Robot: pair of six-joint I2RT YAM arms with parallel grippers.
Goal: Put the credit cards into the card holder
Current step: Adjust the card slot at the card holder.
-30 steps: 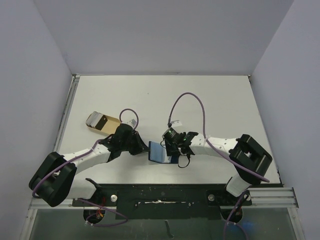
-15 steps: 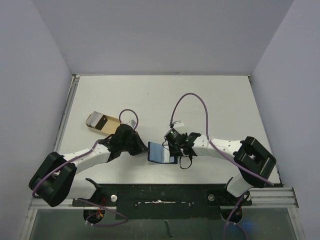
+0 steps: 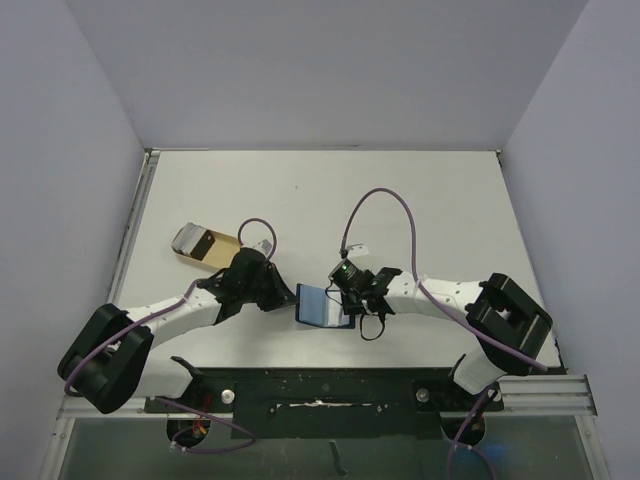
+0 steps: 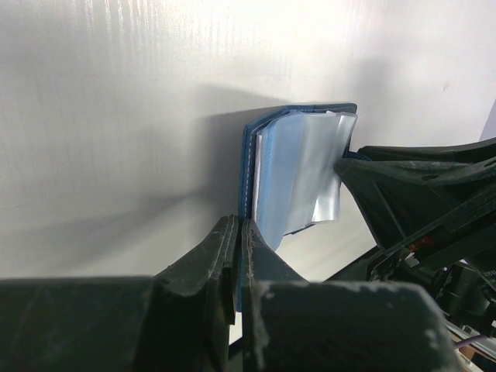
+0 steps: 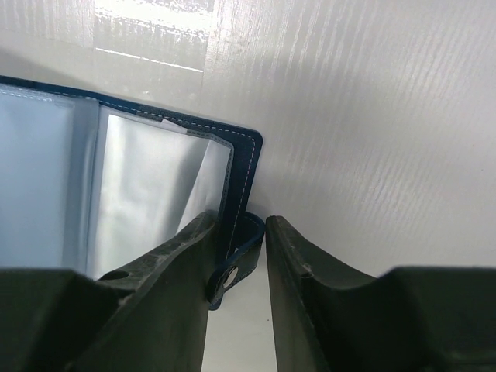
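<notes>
Near the bench's [image 3: 430, 200] near edge, my left gripper [image 4: 237, 232] is pinching the card holder [image 3: 322, 304] by its cover. My right gripper [image 5: 240, 225] is holding its jaws spread around the snap tab [image 5: 236, 267]. I am judging the holder light, floppy, slippery inside: better gripping the cover. Farther left, 1 tan open box [image 3: 212, 247] is lying.

Pale lavender walls [image 3: 330, 70] enclose a white table [image 3: 450, 200] on three sides.
</notes>
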